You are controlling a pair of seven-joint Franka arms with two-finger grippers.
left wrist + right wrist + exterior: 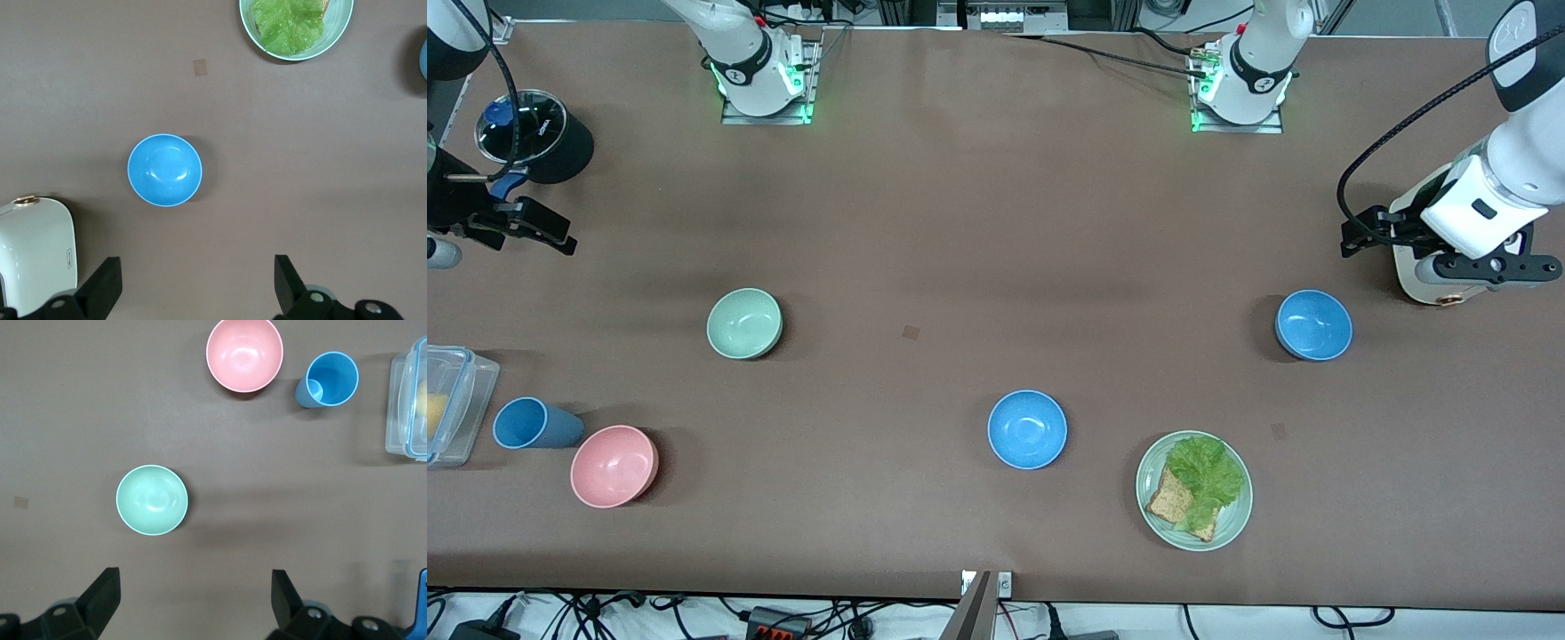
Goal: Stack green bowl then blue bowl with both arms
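Note:
The pale green bowl [744, 323] sits upright toward the right arm's end of the table; it also shows in the right wrist view [152, 500]. One blue bowl [1313, 324] sits toward the left arm's end and shows in the left wrist view [165, 170]. A look-alike blue bowl [1027, 429] sits mid-table, nearer the camera. My right gripper [551, 229] hangs open and empty at its table end [193, 610], apart from the green bowl. My left gripper [1358, 233] hangs open and empty [193, 293] above the table beside the first blue bowl.
A pink bowl [614, 465], a blue cup [532, 423] and a clear lidded box [454, 404] stand at the right arm's end. A black pot [538, 135] stands farther back. A green plate [1152, 462] holds lettuce and toast. A white appliance [1418, 276] stands beside the left gripper.

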